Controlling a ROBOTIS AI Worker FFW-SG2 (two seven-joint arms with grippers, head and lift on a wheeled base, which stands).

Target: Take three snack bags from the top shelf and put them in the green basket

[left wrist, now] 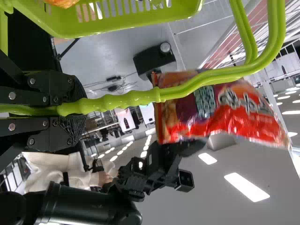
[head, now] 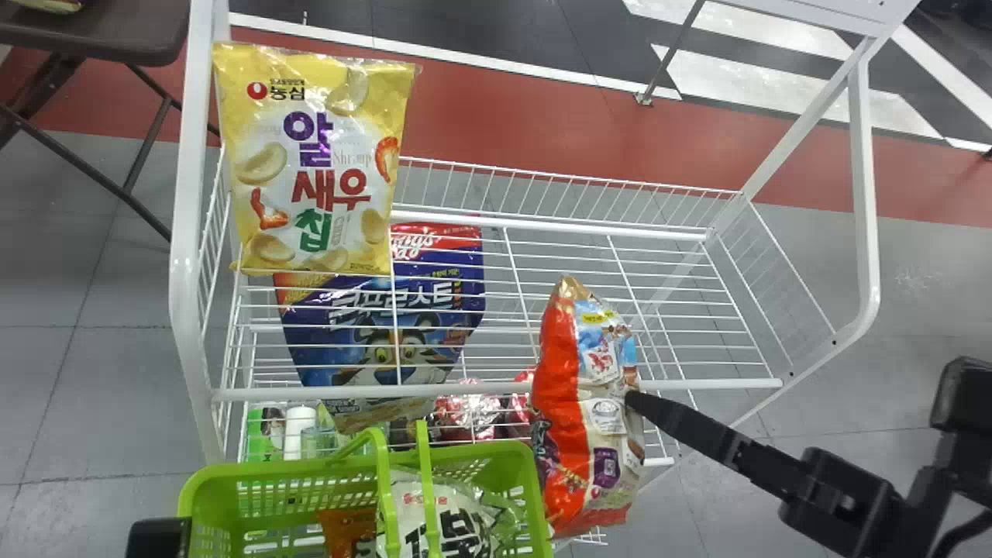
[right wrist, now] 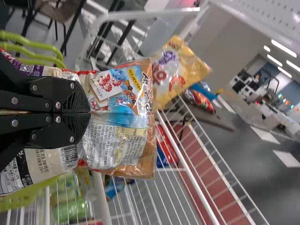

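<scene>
In the head view my right gripper (head: 637, 401) is closed on the side of an orange snack bag (head: 562, 387), held just right of the green basket (head: 203, 487). The right wrist view has that gripper (right wrist: 89, 112) pinching the bag (right wrist: 117, 140). A yellow snack bag (head: 256, 170) stands at the left of the top shelf (head: 573, 385). Inside the basket lie a white-green bag (head: 457, 515) and an orange-brown one (head: 346, 527). My left gripper (head: 159, 535) is at the lower left; in the left wrist view this gripper (left wrist: 77, 105) is shut on the basket's handle (left wrist: 136, 97).
A blue bag (head: 380, 310) and other goods (head: 469, 411) lie below the top shelf's wires. White shelf posts (head: 186, 256) rise beside the yellow bag. A dark folding table (head: 101, 35) stands behind at the left.
</scene>
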